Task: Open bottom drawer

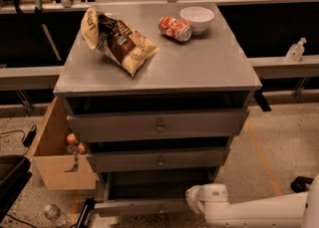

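The bottom drawer (139, 206) is the lowest and narrowest grey front of the cabinet. It stands pulled out a little, and a dark gap (159, 184) shows above its panel. Its knob is visible. My white arm (259, 212) comes in from the lower right. Its rounded end, the gripper (195, 198), sits at the right end of the bottom drawer's front. The two wider drawer fronts (159, 126) above also stand slightly out, each with a small centre knob.
A chip bag (119, 40), a red can (175, 28) and a white bowl (197, 19) lie on the cabinet top (199, 67). A cardboard box (55, 157) holding fruit hangs at the left. A bottle (52, 214) lies on the floor.
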Controlling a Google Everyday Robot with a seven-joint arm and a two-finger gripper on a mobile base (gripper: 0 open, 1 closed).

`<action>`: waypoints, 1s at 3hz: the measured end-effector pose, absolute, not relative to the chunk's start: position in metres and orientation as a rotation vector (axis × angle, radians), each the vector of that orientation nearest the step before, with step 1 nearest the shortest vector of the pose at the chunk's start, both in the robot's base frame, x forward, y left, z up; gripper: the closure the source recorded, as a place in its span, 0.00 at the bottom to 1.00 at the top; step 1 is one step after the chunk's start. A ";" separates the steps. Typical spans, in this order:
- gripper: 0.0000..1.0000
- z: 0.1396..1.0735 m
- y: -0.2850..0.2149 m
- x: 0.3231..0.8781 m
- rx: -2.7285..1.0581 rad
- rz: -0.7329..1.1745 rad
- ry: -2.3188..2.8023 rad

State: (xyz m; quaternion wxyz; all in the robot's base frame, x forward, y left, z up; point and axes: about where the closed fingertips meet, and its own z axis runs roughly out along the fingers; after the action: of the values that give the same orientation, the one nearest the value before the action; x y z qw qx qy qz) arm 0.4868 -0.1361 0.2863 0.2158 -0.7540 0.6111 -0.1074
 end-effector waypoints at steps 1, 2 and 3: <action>1.00 0.286 -0.137 0.487 -2.091 -0.299 1.695; 1.00 0.260 -0.137 0.512 -2.087 -0.257 1.678; 1.00 0.230 -0.138 0.555 -2.080 -0.207 1.623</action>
State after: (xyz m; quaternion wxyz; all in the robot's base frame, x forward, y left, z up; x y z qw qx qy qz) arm 0.5554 -0.1377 0.2303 0.2450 -0.7621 0.5945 -0.0757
